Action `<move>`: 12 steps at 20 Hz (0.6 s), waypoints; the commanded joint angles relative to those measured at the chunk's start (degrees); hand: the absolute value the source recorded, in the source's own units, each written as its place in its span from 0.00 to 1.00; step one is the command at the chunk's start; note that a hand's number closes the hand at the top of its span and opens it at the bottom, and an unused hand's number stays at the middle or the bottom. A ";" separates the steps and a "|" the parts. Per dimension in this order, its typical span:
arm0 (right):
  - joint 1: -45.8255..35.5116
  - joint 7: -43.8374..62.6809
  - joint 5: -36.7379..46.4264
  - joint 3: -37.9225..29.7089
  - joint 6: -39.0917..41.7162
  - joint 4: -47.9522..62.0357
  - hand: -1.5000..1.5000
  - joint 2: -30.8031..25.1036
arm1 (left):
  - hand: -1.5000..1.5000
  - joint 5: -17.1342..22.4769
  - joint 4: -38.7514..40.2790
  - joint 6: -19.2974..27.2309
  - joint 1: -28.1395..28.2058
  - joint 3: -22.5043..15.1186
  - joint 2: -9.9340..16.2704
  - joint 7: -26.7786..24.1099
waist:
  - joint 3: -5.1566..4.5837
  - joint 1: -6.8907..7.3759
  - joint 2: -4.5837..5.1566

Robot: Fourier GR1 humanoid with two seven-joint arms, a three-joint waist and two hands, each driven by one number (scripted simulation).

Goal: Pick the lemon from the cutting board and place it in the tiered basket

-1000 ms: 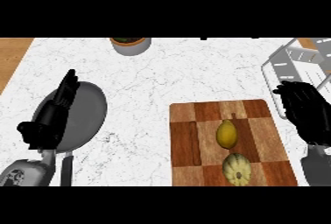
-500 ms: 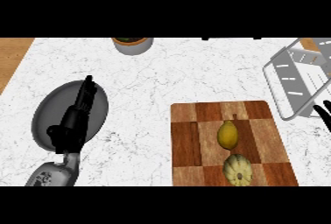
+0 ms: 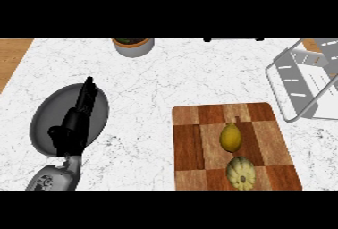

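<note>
One of my hands is showing, the left hand [image 3: 76, 120], and I am holding it edge-on over a grey frying pan at the left of the marble counter [image 3: 171, 80], with its fingers straight and together, pointing up and away from me. No writing or label is showing on anything. Behind, near the far edge, a grey pot [image 3: 134, 46] is standing. Further right a wooden cutting board [image 3: 198, 134] is lying, and the lemon [image 3: 230, 137] is resting on it, just beyond a pale ribbed squash [image 3: 242, 172]. At the far right the wire tiered basket [image 3: 307, 82] is sitting, just beside the board's far corner.
</note>
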 commanded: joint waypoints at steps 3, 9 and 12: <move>0.33 11.49 14.39 3.56 -7.31 -16.62 0.00 -5.58 | 0.50 -0.50 -0.67 -0.01 -0.34 -0.88 -0.86 0.64 | -0.02 1.17 0.14; -1.35 32.64 14.96 9.56 -8.86 -31.36 0.00 -5.63 | 0.50 -1.27 3.19 -0.17 -2.48 -0.29 -2.81 -1.27 | 0.11 1.61 0.55; -4.39 42.25 16.01 15.37 -10.18 -35.90 0.00 -2.93 | 0.50 -1.10 1.68 -1.94 -1.90 0.41 -1.96 -1.24 | 0.16 2.22 0.57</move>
